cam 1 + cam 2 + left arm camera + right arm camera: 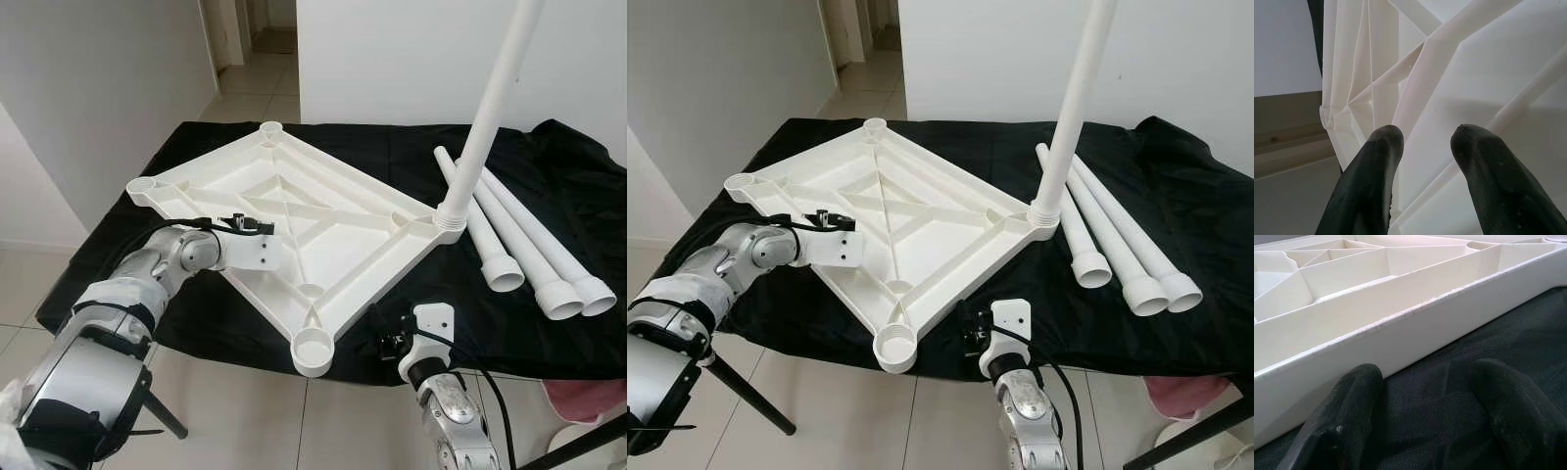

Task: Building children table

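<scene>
The upturned white ribbed plastic tabletop [294,220] on the black-draped desk [549,323] looks light, stiff and slippery, best gripped by its rim, with the left tool [1422,142] released over its ribs and the right tool [1425,382] released beside its near edge.

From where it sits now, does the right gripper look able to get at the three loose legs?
Probably yes: the right gripper is open, and only bare black cloth lies between it and the loose legs farther right.

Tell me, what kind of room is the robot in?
Probably a room in a home. There is a tiled floor, plain white walls and a doorway to a hallway. A white tabletop lies upside down on a black cloth.
</scene>
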`<state>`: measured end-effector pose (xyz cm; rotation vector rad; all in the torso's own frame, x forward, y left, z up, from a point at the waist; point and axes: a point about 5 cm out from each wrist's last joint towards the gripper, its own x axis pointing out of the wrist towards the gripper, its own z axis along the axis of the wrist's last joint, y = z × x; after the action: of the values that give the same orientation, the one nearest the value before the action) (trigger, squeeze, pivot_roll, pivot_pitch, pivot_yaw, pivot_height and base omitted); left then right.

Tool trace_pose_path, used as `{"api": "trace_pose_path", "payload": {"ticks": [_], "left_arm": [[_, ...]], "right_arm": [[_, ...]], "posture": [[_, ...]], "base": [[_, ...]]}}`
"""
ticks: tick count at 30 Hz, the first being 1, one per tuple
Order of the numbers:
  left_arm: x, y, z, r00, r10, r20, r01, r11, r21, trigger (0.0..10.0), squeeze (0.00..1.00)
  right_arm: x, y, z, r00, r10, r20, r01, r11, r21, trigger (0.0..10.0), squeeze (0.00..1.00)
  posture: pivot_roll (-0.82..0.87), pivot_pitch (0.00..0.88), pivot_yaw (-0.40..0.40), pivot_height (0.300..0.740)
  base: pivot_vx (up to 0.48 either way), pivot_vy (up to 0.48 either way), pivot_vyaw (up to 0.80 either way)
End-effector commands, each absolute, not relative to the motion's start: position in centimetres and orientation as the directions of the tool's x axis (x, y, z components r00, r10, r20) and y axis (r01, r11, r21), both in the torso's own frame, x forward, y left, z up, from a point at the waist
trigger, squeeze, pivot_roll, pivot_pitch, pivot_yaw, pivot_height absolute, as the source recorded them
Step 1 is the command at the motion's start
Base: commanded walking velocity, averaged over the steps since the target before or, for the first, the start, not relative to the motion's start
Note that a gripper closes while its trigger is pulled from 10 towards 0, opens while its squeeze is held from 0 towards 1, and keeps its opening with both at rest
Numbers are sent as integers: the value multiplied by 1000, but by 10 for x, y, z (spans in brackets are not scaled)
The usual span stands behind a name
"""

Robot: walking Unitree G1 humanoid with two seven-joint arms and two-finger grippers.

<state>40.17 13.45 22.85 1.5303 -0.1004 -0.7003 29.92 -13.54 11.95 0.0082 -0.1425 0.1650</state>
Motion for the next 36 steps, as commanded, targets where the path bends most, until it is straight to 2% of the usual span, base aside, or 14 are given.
{"api": "trace_pose_path", "payload": {"ticks": [1,7,9,11,13,14,15,17,18,22,27,28,29,36], "left_arm": [[403,139,267,841,-442,312,-249,196,949,10000,0],[403,140,270,837,-435,332,-259,219,941,10000,0],[403,142,272,844,-413,343,-242,277,930,10000,0],[405,148,272,865,-357,352,-182,430,884,10000,0],[405,148,272,865,-357,352,-182,430,884,10000,0],[405,150,271,871,-342,353,-157,487,859,10000,0],[405,150,271,871,-342,353,-157,487,859,10000,0],[405,155,266,891,-296,343,-101,608,787,10000,0],[405,155,266,891,-296,343,-101,608,787,10000,0],[404,165,252,920,-238,310,5,801,599,10000,0],[403,169,245,930,-205,306,39,880,473,10000,0],[402,171,243,932,-194,307,48,904,424,10000,863],[401,172,242,929,-194,314,65,923,378,10000,1000],[396,170,244,912,-210,353,122,959,254,10000,1000]], "right_arm": [[300,-131,116,978,163,127,-167,986,21,10000,0],[300,-131,116,978,164,126,-168,986,22,10000,0],[300,-130,116,978,164,127,-169,985,21,10000,0],[301,-130,117,978,163,132,-168,986,22,10000,0],[301,-130,117,978,163,132,-168,986,22,10000,0],[301,-130,117,978,162,133,-167,986,22,10000,0],[301,-130,117,978,162,133,-167,986,22,10000,0],[301,-131,117,978,155,138,-160,987,20,10000,0],[301,-131,117,978,155,138,-160,987,20,10000,0],[300,-138,121,981,99,167,-104,994,19,10000,0],[300,-145,124,979,60,193,-65,998,21,10000,51],[300,-147,126,977,41,207,-49,998,35,10000,776],[300,-150,130,972,28,231,-38,998,42,10000,1000],[299,-156,143,956,0,294,-12,999,38,10000,1000]], "posture": [[-19,146,76,740],[-19,144,74,740],[-20,141,73,740],[-21,139,74,740],[-21,139,74,740],[-24,133,74,740],[-24,133,74,740],[-24,125,74,740],[-24,125,74,740],[-24,118,72,740],[-21,117,68,740],[-20,119,67,740],[-19,119,66,740],[-21,119,65,740]], "base": [[0,0,0],[0,0,0],[0,0,0],[0,0,0],[0,0,0],[0,0,0],[0,0,0],[0,0,0],[0,0,0],[0,0,0],[0,0,0],[0,0,0],[0,0,0],[0,0,0]]}}
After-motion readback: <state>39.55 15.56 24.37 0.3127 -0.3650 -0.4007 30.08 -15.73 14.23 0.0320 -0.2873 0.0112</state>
